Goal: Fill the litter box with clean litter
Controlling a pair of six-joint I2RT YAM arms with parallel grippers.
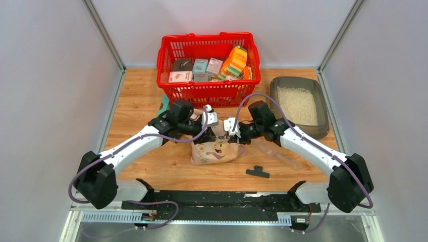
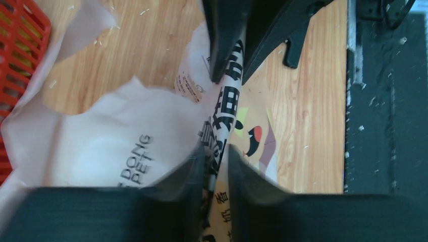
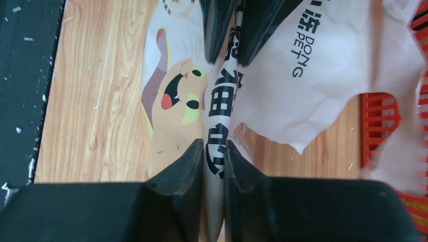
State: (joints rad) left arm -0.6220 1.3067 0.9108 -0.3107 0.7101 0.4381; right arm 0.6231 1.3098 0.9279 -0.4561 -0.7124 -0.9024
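The grey-brown litter box [image 1: 323, 113] stands at the right back of the table with pale clean litter [image 1: 298, 105] in its bottom. A pinkish-cream bag [image 1: 217, 150] printed with a cartoon cat stands at the table's middle. My left gripper [image 1: 214, 121] and right gripper [image 1: 230, 126] face each other and are both shut on the bag's top edge. In the left wrist view my gripper [image 2: 218, 160] pinches the printed edge of the bag [image 2: 126, 151]. In the right wrist view my gripper [image 3: 214, 150] pinches the same edge of the bag [image 3: 323, 75].
A red mesh basket [image 1: 208, 91] full of boxes stands at the back middle, close behind the grippers. A clear scoop [image 1: 275, 152] lies right of the bag. A black clip [image 1: 258, 172] lies near the front edge. Grey walls stand on both sides.
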